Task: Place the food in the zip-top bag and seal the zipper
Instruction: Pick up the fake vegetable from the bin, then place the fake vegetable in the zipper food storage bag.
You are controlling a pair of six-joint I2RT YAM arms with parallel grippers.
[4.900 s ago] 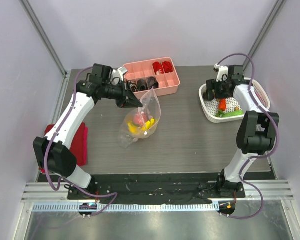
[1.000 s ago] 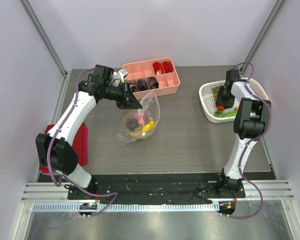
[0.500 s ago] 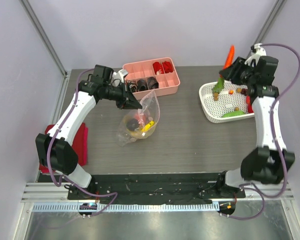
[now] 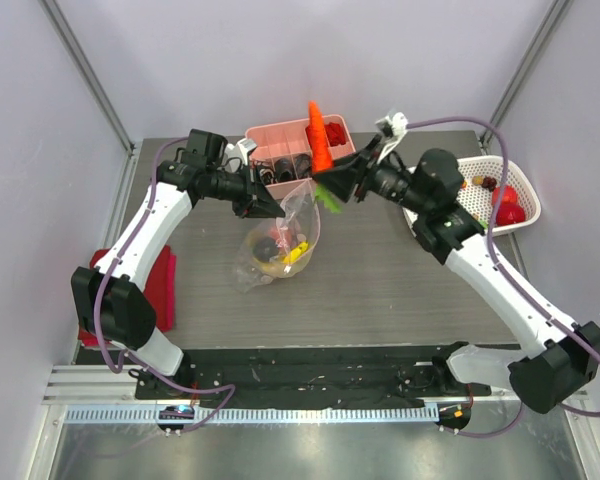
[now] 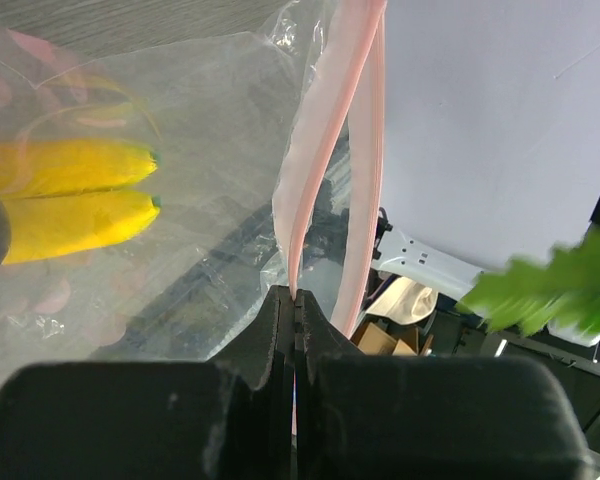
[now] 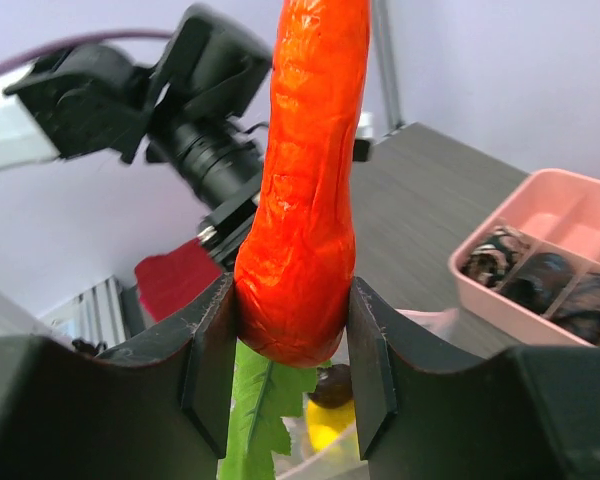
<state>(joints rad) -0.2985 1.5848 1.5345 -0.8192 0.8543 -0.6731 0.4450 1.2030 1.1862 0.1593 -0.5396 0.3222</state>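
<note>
The clear zip-top bag point(image 4: 272, 252) hangs over the table's middle, and my left gripper point(image 4: 276, 207) is shut on its mouth edge. In the left wrist view the pink zipper point(image 5: 325, 150) runs up from the shut left gripper point(image 5: 295, 296), and yellow food point(image 5: 70, 195) lies inside the bag. My right gripper point(image 4: 330, 180) is shut on the orange carrot point(image 4: 318, 135), holding it tip-up just right of the bag's mouth. Its green leaves point(image 4: 331, 200) hang down. In the right wrist view the carrot point(image 6: 305, 180) fills the gap between the fingers point(image 6: 215, 350), and yellow and dark pieces point(image 6: 330, 420) show below it.
A pink compartment tray point(image 4: 280, 150) stands at the back behind the carrot. The white mesh basket point(image 4: 480, 205) at the right holds red pieces point(image 4: 508, 206). A red cloth point(image 4: 160, 285) lies by the table's left edge.
My right arm has swung left from the basket with the carrot, and now holds it beside the bag's mouth. The left arm and the bag have stayed put.
</note>
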